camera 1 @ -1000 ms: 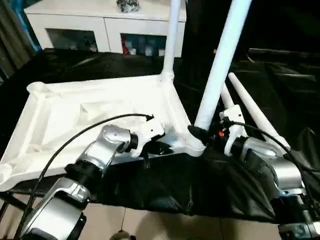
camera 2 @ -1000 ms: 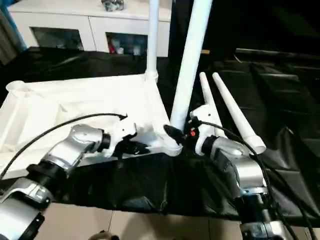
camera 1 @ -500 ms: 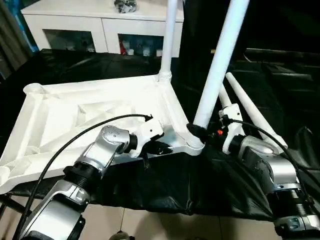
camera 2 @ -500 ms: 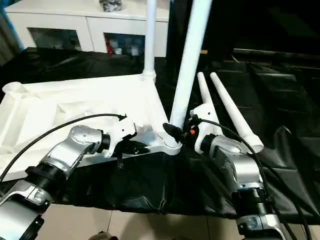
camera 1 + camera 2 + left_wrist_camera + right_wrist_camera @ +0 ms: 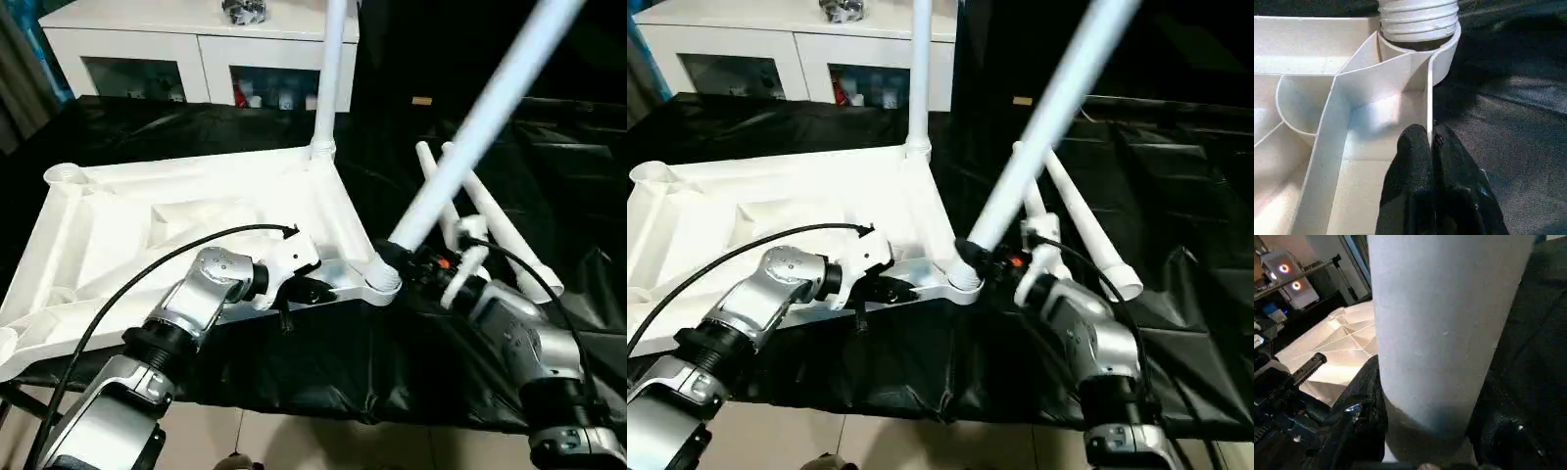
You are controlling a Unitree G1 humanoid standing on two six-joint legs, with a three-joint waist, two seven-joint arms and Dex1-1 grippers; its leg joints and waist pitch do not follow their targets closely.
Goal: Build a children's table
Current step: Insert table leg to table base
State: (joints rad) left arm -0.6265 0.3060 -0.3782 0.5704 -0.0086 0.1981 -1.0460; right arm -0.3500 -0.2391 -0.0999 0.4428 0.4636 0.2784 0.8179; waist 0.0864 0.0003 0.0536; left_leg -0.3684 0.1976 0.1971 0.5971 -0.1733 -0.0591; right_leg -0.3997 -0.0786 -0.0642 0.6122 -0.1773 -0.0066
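On the black cloth: white plastic rectangular tabletop (image 5: 186,230) lies ribbed underside up.
Left gripper (image 5: 1430,147): clenched on the tabletop's thin rim wall, at 9 o'clock of the near corner socket (image 5: 377,279).
Right gripper (image 5: 404,262): grasping the long tapered white tube leg (image 5: 470,132) just above that socket.
Change: this leg stood nearly upright a second ago; now it leans toward 2 o'clock.
Far corner: a second leg (image 5: 331,73) stands upright.
At 3 o'clock: two spare legs (image 5: 495,220) lie flat.
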